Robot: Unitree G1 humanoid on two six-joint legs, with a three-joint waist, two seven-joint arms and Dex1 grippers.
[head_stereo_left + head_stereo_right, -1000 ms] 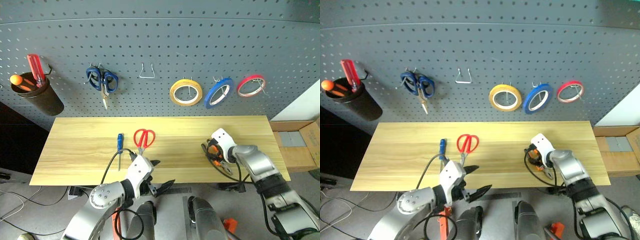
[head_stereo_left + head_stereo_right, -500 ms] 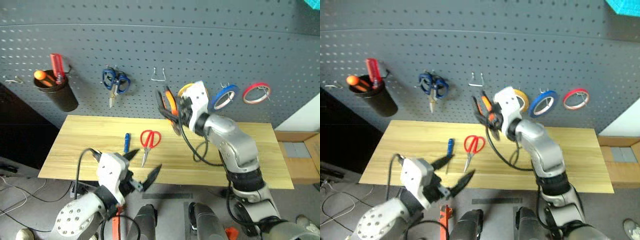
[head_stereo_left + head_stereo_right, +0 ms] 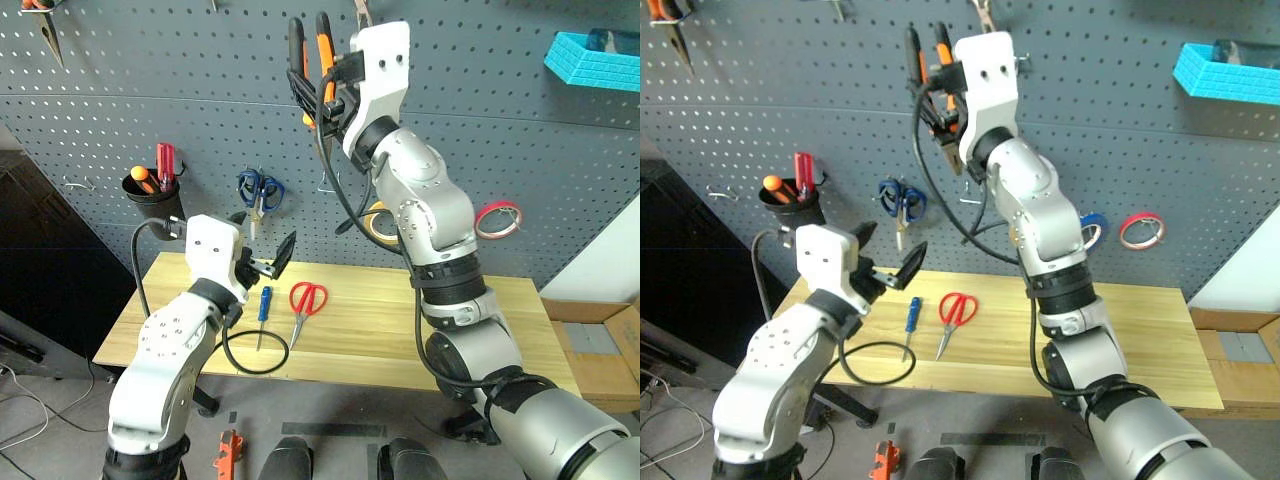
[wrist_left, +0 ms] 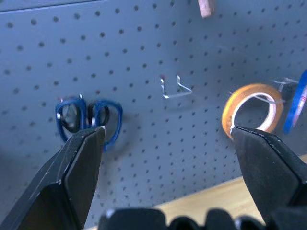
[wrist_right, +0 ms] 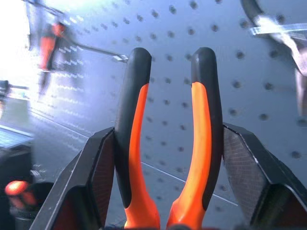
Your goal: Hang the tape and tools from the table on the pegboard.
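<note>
Near the top centre of the frame, the right gripper (image 3: 322, 75) was clamped on the pliers (image 5: 168, 143), holding their orange-and-black handles upright close to the pegboard (image 3: 520, 130). The left gripper (image 3: 268, 250) hung empty with its jaws spread wide at centre left, above the table (image 3: 380, 335). On the tabletop, the red-handled scissors (image 3: 306, 302) and blue-handled screwdriver (image 3: 264, 306) lay side by side.
</note>
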